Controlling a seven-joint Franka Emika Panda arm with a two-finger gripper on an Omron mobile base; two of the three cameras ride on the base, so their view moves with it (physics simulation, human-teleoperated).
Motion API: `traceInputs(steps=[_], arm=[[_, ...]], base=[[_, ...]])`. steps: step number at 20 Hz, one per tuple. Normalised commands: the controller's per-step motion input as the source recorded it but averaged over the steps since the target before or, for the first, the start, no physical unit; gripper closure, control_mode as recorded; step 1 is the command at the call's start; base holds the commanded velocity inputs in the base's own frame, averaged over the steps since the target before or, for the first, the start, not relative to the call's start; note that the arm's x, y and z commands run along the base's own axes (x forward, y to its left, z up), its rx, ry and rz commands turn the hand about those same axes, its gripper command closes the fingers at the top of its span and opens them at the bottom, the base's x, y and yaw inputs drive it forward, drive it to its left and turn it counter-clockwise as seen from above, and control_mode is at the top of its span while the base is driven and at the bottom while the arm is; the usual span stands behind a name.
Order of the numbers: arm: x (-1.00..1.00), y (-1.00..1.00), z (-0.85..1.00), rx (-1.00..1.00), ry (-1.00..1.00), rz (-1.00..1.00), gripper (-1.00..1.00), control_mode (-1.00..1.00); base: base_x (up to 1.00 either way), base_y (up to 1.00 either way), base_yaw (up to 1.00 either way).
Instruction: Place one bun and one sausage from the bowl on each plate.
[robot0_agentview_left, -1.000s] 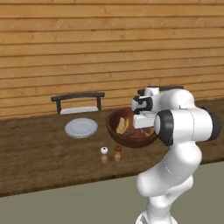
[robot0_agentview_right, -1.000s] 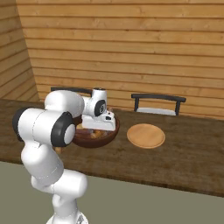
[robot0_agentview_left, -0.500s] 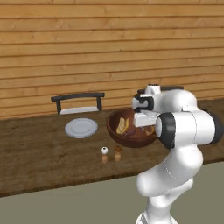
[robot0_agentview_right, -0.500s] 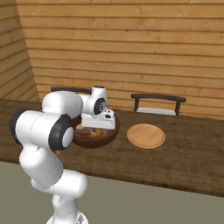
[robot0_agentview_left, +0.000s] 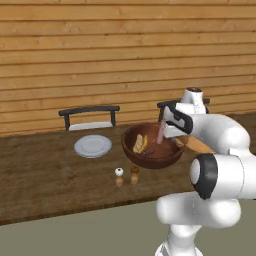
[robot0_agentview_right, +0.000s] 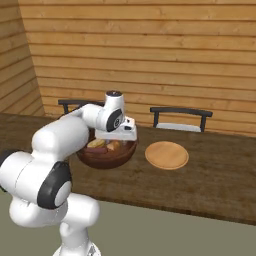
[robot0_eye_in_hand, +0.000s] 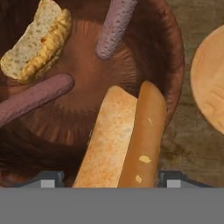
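The dark wooden bowl (robot0_agentview_left: 152, 155) (robot0_agentview_right: 106, 159) (robot0_eye_in_hand: 173, 74) sits mid-counter, and my gripper (robot0_agentview_left: 169, 139) (robot0_agentview_right: 117, 142) (robot0_eye_in_hand: 110, 179) hangs raised over it, closed on a bun. Its two fingertips (robot0_eye_in_hand: 48, 178) stand on either side of the tan bun (robot0_eye_in_hand: 118, 140), lifted off the bowl's floor, the right tip against the crust. A second bun (robot0_eye_in_hand: 39, 41) (robot0_agentview_left: 140, 143) lies further in. Two sausages (robot0_eye_in_hand: 116, 26) (robot0_eye_in_hand: 35, 98) rest against the bowl's wall. The pale grey plate (robot0_agentview_left: 93, 146) sits bare, left of the bowl.
A round tan wooden disc (robot0_agentview_right: 167, 154) (robot0_eye_in_hand: 212, 83) lies just right of the bowl. Two small shakers (robot0_agentview_left: 119, 175) (robot0_agentview_left: 134, 173) stand in front of the bowl. Two dark chair backs (robot0_agentview_left: 89, 111) (robot0_agentview_right: 181, 113) rise behind the counter, before the plank wall.
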Motion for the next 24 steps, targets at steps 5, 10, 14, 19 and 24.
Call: traceInputs(steps=[5, 10, 14, 19, 24], arm=[[-0.13, -0.85, 0.37, 0.05, -0.34, 0.00, 1.00, -1.00], [0.16, -0.90, 0.35, 0.11, -0.12, 0.00, 1.00, -1.00], [0.39, -0.69, -0.04, 0.05, 0.07, 0.00, 1.00, -1.00], [0.50, -0.38, -0.34, 0.00, 0.11, 0.00, 1.00, -1.00], [0.40, -0.22, -0.66, 0.00, 0.01, 0.00, 1.00, -1.00]], base=[[0.00, 0.00, 0.00], [0.00, 0.00, 0.00], [0.00, 0.00, 0.00], [0.00, 0.00, 0.00], [0.00, 0.00, 0.00]])
